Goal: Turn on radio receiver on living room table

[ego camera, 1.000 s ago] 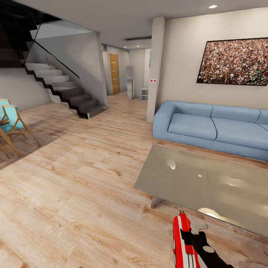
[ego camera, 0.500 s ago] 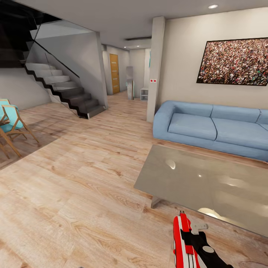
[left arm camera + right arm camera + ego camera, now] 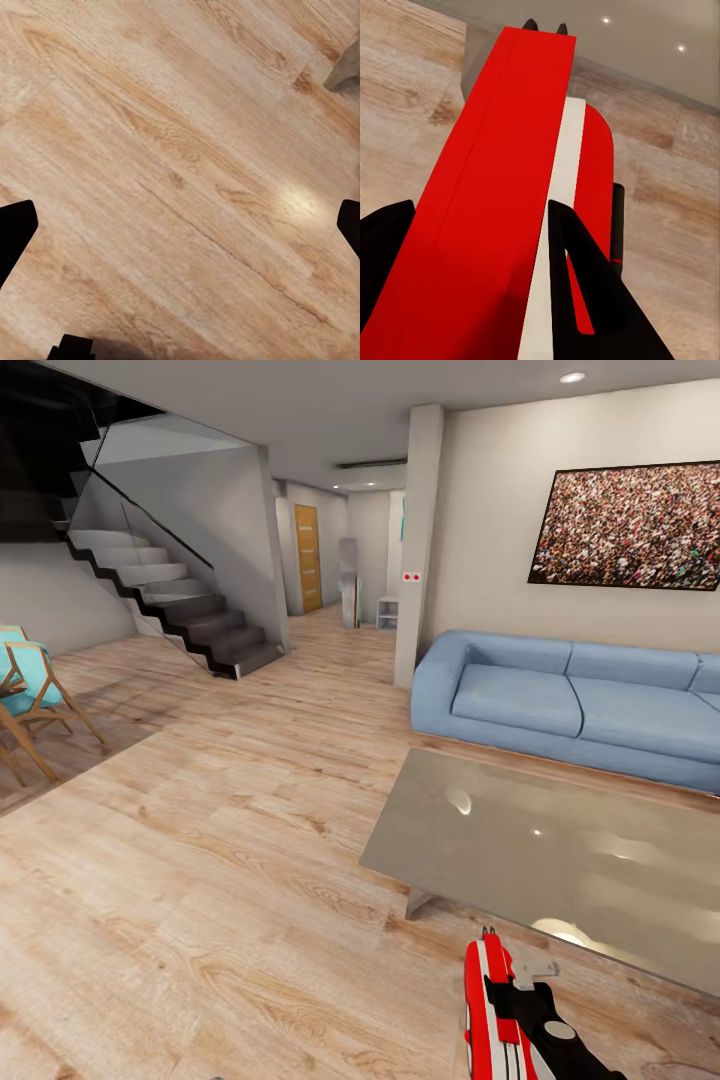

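Radio receiver (image 3: 489, 1010) first: the red, white-striped case is off the worktop and held on edge in the right gripper (image 3: 520, 1015), low in the head view, above the wooden floor (image 3: 200, 880) just in front of the near edge of the table (image 3: 560, 850). In the right wrist view the radio receiver (image 3: 502, 217) runs lengthwise between the dark fingers (image 3: 585, 285), one on each side of the case, so the fingers are pinching the radio rather than standing spread around it. A small pale part juts from the right gripper toward the table in the head view; what it is cannot be told.

As for progress, the pick-up looks done, and the switching-on itself appears to be what is left. Neither view shows the dial face squarely, and nothing such as a light tells whether the set is on, so that cannot be judged. The left gripper (image 3: 180, 225) hangs over bare floor, its fingers (image 3: 15, 232) at the two sides of the left wrist view, spread wide and holding nothing, so it seems free to reach across and press or turn the control.

Beyond the grey glossy worktop stand the blue sofa (image 3: 570, 705) against the far wall, a large picture (image 3: 630, 525) above it, a staircase (image 3: 170, 605) at the left and a wooden chair (image 3: 30, 700) with turquoise cushions at the room's edge.
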Robot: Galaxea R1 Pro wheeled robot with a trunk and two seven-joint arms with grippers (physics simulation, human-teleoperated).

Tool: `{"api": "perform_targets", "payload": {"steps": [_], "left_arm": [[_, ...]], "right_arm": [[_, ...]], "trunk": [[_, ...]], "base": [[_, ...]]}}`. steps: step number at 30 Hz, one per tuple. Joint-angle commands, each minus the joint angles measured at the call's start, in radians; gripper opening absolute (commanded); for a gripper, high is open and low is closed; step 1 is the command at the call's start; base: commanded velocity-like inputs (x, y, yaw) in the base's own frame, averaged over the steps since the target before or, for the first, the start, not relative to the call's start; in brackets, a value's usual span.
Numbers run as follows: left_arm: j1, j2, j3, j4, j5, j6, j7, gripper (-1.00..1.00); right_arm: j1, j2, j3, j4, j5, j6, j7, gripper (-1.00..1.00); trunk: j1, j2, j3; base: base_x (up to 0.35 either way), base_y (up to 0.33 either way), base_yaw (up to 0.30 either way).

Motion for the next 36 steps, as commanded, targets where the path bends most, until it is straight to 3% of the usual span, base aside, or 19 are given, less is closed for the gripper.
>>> {"api": "perform_targets", "payload": {"steps": [1, 5, 7, 10, 12, 13, 15, 21, 28, 29, 31, 33, 34, 36], "left_arm": [[0.000, 0.000, 0.001, 0.000, 0.000, -0.001, 0.001, 1.00], [0.000, 0.003, 0.010, 0.000, 0.000, -0.004, 0.003, 1.00], [0.000, 0.004, 0.033, 0.000, 0.000, -0.004, 0.002, 1.00], [0.000, 0.005, 0.082, 0.000, 0.002, -0.004, 0.001, 1.00], [0.000, 0.006, 0.092, 0.000, 0.003, -0.004, 0.001, 1.00], [0.000, 0.006, 0.095, -0.001, 0.003, -0.005, 0.000, 1.00], [0.000, 0.008, 0.097, -0.001, 0.003, -0.006, 0.000, 1.00], [0.000, 0.009, 0.097, -0.001, 0.000, -0.013, 0.000, 1.00], [0.000, 0.014, 0.097, 0.000, -0.006, -0.043, -0.001, 1.00], [0.000, 0.014, 0.097, 0.000, -0.006, -0.044, -0.001, 1.00], [0.000, 0.014, 0.097, 0.000, -0.005, -0.046, -0.002, 1.00], [0.000, 0.014, 0.097, 0.000, -0.005, -0.046, -0.003, 1.00], [0.000, 0.013, 0.096, 0.000, -0.005, -0.046, -0.003, 1.00], [0.000, 0.012, 0.096, 0.000, -0.005, -0.046, -0.003, 1.00]], "right_arm": [[0.000, 0.000, -0.001, 0.000, -0.002, 0.000, 0.000, -1.00], [0.000, 0.000, 0.002, -0.008, -0.002, 0.000, 0.004, -1.00], [0.000, 0.000, 0.004, -0.040, 0.001, 0.001, 0.015, -1.00], [0.000, -0.001, 0.012, -0.100, 0.003, 0.002, 0.175, -1.00], [0.000, -0.002, 0.014, -0.113, 0.006, 0.005, 0.348, -1.00], [0.000, -0.002, 0.016, -0.117, 0.013, 0.007, 0.470, -1.00], [0.000, -0.002, 0.016, -0.122, 0.029, 0.009, 0.588, -1.00], [0.000, -0.002, 0.016, -0.173, 0.037, 0.009, 0.670, -1.00], [0.000, -0.003, 0.009, -0.274, 0.030, 0.009, 0.958, -1.00], [0.000, -0.003, 0.002, -0.294, 0.028, 0.008, 0.987, -1.00], [0.000, -0.003, -0.069, -0.329, 0.024, 0.007, 1.048, -1.00], [0.000, -0.003, -0.093, -0.337, 0.023, 0.008, 1.107, -1.00], [0.000, -0.003, -0.103, -0.341, 0.018, 0.008, 1.172, -1.00], [-0.001, -0.003, -0.113, -0.347, -0.021, 0.008, 1.266, -1.00]], "trunk": [[0.000, 0.000, 0.000], [0.000, 0.000, 0.000], [0.000, 0.000, 0.000], [0.000, 0.000, 0.000], [0.000, 0.000, 0.000], [0.000, 0.000, 0.000], [0.000, 0.000, 0.000], [0.000, 0.000, 0.000], [0.000, 0.000, 0.000], [0.000, 0.000, 0.000], [0.000, 0.000, 0.000], [0.000, 0.000, 0.000], [0.000, 0.000, 0.000], [0.000, 0.000, 0.000]], "base": [[0.000, 0.000, 0.000], [0.000, 0.000, 0.000], [0.000, 0.000, 0.000], [0.000, 0.000, 0.000], [0.000, 0.000, 0.000], [0.000, 0.000, 0.000], [0.000, 0.000, 0.000], [0.000, 0.000, 0.000], [0.000, 0.000, 0.000], [0.000, 0.000, 0.000], [0.000, 0.000, 0.000], [0.000, 0.000, 0.000], [0.000, 0.000, 0.000], [0.000, 0.000, 0.000]]}}
